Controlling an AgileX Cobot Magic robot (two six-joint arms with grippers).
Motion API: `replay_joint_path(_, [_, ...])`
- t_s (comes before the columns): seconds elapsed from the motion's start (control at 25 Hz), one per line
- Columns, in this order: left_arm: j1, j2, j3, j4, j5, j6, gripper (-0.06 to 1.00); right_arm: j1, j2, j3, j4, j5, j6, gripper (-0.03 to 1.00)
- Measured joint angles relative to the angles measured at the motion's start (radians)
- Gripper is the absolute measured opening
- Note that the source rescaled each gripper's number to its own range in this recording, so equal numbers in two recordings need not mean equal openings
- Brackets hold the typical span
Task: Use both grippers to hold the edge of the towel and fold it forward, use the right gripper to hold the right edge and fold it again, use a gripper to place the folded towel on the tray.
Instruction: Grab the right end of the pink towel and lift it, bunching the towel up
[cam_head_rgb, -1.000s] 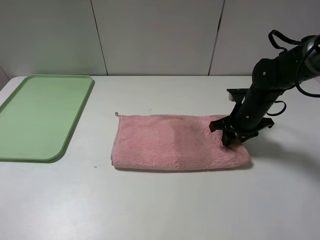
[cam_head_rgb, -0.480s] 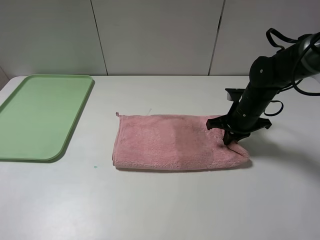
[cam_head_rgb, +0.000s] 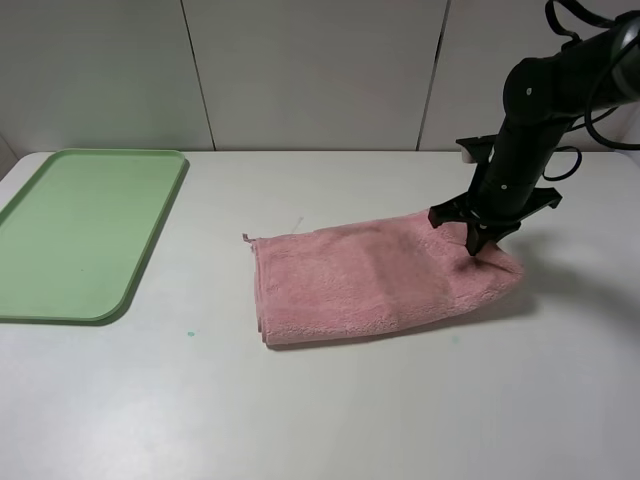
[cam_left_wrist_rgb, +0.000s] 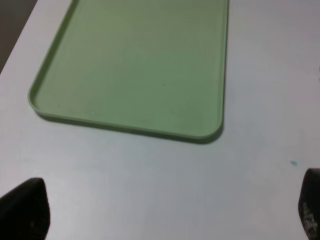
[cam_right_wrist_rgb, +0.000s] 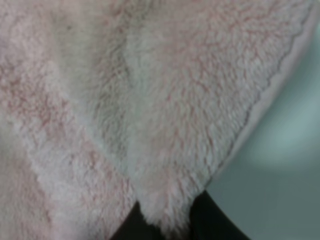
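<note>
The towel (cam_head_rgb: 380, 285) lies folded into a long band right of the middle of the table (cam_head_rgb: 350, 420), slightly askew to the table's front edge. Its right end is raised off the surface by the right gripper (cam_head_rgb: 480, 240), whose jaws are pinched shut on the pink pile just beside the edge of the towel (cam_right_wrist_rgb: 280, 75). The bite looks small (the wrist view shows only a tuft of fluff between the dark fingers), so the likeliest failure is the cloth sliding out as it is carried across. I cannot tell whether both layers are caught; if only the upper one is, the first fold may peel open. Nothing pins the left end, so a low sweep toward the table's left edge could drag the whole band instead of folding it, and its skew could leave the halves mismatched. The left gripper (cam_left_wrist_rgb: 167, 215) hangs wide open and empty above the table by a corner of the tray (cam_head_rgb: 130, 290), which sits at the table's left edge, well apart from the towel.
</note>
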Motion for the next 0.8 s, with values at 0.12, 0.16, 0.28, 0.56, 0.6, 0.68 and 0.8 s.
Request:
replay_joint_path(0.12, [0.0,0.0,0.0,0.0,0.0,0.0,1.0,0.0,0.0,-0.059,-0.027,0.066,0.0,0.06])
replay_joint_path(0.16, [0.0,0.0,0.0,0.0,0.0,0.0,1.0,0.0,0.0,-0.075,-0.037,0.081,0.0,0.06])
replay_joint_path(0.28, [0.0,0.0,0.0,0.0,0.0,0.0,1.0,0.0,0.0,-0.125,-0.071,0.129,0.0,0.06])
replay_joint_path(0.56, [0.0,0.0,0.0,0.0,0.0,0.0,1.0,0.0,0.0,-0.241,-0.162,0.237,0.0,0.06])
replay_joint_path(0.6, [0.0,0.0,0.0,0.0,0.0,0.0,1.0,0.0,0.0,-0.256,-0.169,0.253,0.0,0.06])
replay_joint_path(0.68, [0.0,0.0,0.0,0.0,0.0,0.0,1.0,0.0,0.0,-0.293,-0.183,0.291,0.0,0.06])
replay_joint_path(0.8, [0.0,0.0,0.0,0.0,0.0,0.0,1.0,0.0,0.0,-0.344,-0.211,0.339,0.0,0.06])
